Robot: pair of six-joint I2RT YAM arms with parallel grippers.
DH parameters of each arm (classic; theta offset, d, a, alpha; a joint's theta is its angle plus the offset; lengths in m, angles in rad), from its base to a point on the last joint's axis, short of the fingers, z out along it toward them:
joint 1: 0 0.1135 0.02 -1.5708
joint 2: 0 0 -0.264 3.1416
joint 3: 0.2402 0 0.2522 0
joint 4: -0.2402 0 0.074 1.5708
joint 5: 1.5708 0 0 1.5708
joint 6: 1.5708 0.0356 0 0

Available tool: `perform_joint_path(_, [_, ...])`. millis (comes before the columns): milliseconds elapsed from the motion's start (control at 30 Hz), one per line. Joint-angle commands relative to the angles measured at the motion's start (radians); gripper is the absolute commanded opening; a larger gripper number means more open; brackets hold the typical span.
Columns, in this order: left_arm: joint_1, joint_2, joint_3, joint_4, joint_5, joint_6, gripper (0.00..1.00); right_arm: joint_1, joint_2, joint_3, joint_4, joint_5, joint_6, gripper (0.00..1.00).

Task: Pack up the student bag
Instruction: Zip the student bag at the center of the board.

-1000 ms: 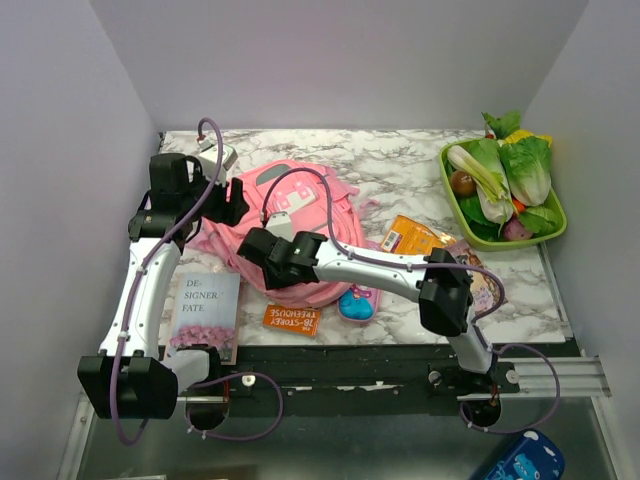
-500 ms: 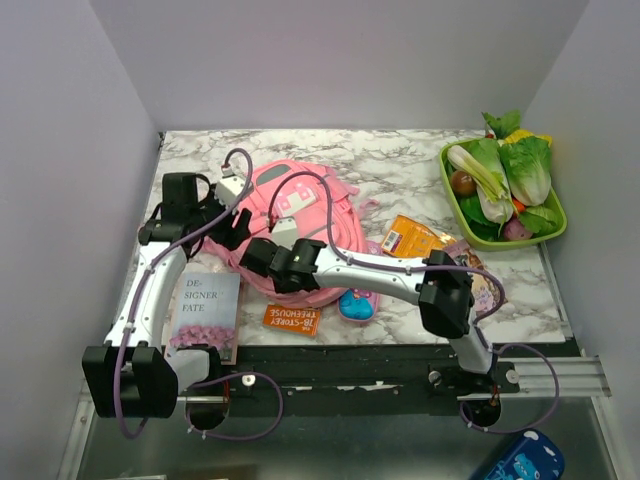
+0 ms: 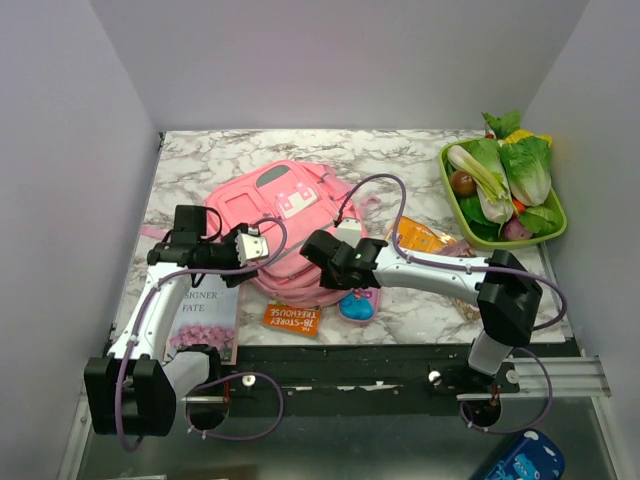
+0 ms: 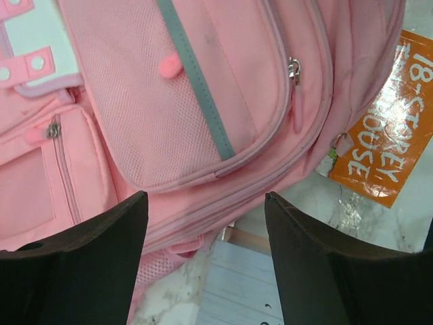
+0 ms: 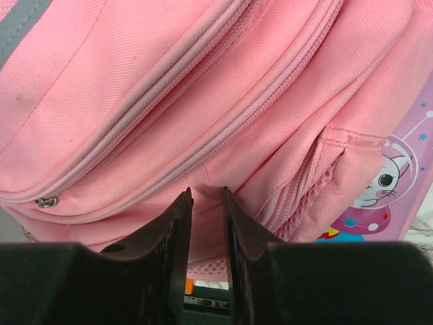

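The student bag (image 3: 280, 215), a large pink backpack with a white flap patch, lies flat in the middle of the marble table. My left gripper (image 3: 266, 249) hovers over its near left corner. Its fingers stand wide open in the left wrist view, with the bag's mesh pocket (image 4: 169, 101) below and nothing between them (image 4: 203, 200). My right gripper (image 3: 310, 250) is at the bag's near right edge. In the right wrist view its jaws are drawn close on a puckered fold of the bag's pink fabric (image 5: 206, 191).
A small pink cartoon pencil case (image 5: 396, 183) lies against the bag's near right side (image 3: 358, 303). An orange book (image 3: 292, 318) and a pale "Designer Fate" book (image 3: 205, 315) lie at the front. An orange packet (image 3: 412, 237) and a green vegetable tray (image 3: 446, 178) are to the right.
My left arm has swung from the bag's far left side down to its near left corner. My right gripper has moved right along the bag's near edge and its jaws have narrowed.
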Motion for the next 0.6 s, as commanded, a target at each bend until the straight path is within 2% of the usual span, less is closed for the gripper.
perform_joint_path(0, [-0.071,-0.015,-0.033,0.07,0.037,0.158,0.77,-0.028,-0.021,-0.052,0.033,-0.032,0.038,0.34])
perform_joint_path(167, [-0.177,-0.023,-0.081,0.209,-0.053,0.138,0.77,-0.033,-0.03,-0.044,0.032,-0.036,0.025,0.33])
perform_joint_path(400, [-0.223,0.04,-0.072,0.148,-0.134,0.272,0.77,-0.054,-0.067,-0.084,0.045,-0.042,0.039,0.33])
perform_joint_path(567, [-0.232,0.031,-0.11,0.117,-0.209,0.445,0.75,-0.068,-0.102,-0.126,0.07,-0.048,0.047,0.33])
